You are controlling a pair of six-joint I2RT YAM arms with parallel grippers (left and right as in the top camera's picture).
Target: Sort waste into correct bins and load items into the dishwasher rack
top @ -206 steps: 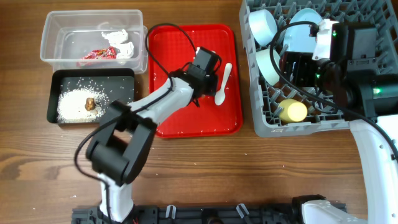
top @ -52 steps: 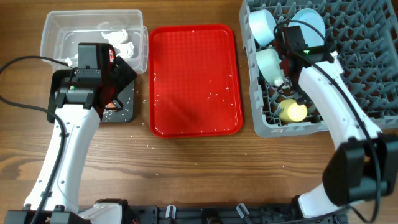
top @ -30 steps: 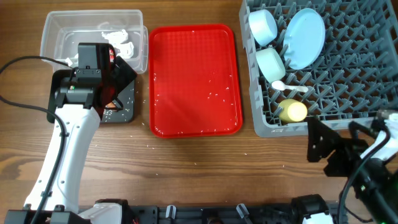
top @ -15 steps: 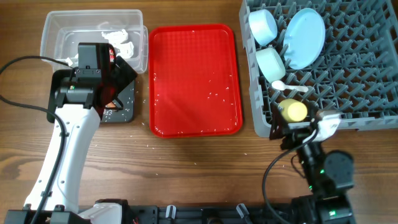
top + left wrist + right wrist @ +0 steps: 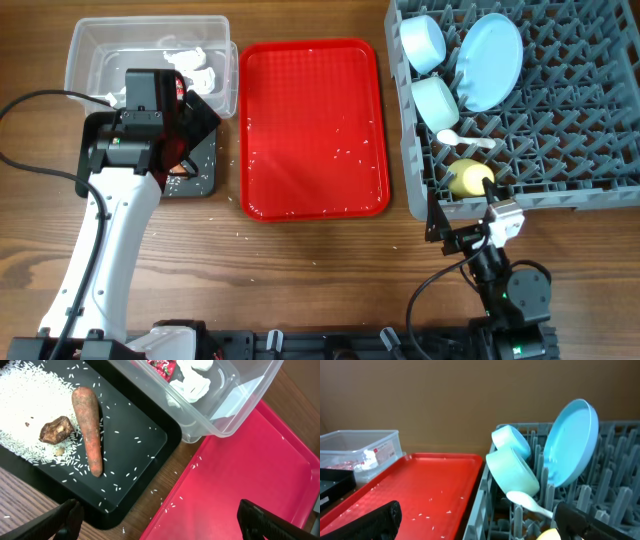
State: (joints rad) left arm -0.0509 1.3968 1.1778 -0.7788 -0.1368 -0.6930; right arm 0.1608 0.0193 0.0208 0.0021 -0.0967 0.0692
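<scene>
When we look down from overhead, the left arm (image 5: pixel 115 200) lies across the black bin (image 5: pixel 205 168), hiding most of it and the arm's own pincer. Just behind the bin stands the clear tub (image 5: pixel 90 45), with the crumpled tissue (image 5: pixel 195 65) inside. The red tray (image 5: pixel 315 100) lies between the bins and the dishwasher rack (image 5: pixel 580 130) and carries a few stray grains (image 5: pixel 345 152). In the rack we see the plate (image 5: pixel 490 60), the upper bowl (image 5: pixel 422 42), the lower bowl (image 5: pixel 435 100), the white spoon (image 5: pixel 462 140) just below that bowl, and the yellow cup (image 5: pixel 470 178) near the front edge. The right arm (image 5: pixel 505 285) rises from the near edge of the counter (image 5: pixel 330 270), its pincer at the front edge of the rack beside the yellow cup.

From the left wrist we get what the arm covers above. The carrot (image 5: pixel 87 430) lies in the black bin, and the brown lump (image 5: pixel 56 429) sits just beside it on the loose rice (image 5: pixel 25 400). The snack wrapper (image 5: pixel 161 366) rests with the tissue in the clear tub. The left pincer (image 5: pixel 160 512) is spread wide, holding nothing.

From the right wrist we see the rack side-on, which the overhead view cannot give. The plate stands upright between pegs, both bowls are tipped on their sides, and the spoon pokes out beneath them. Only a sliver of the cup shows. The right pincer (image 5: pixel 477 510) is also spread wide and holds nothing.
</scene>
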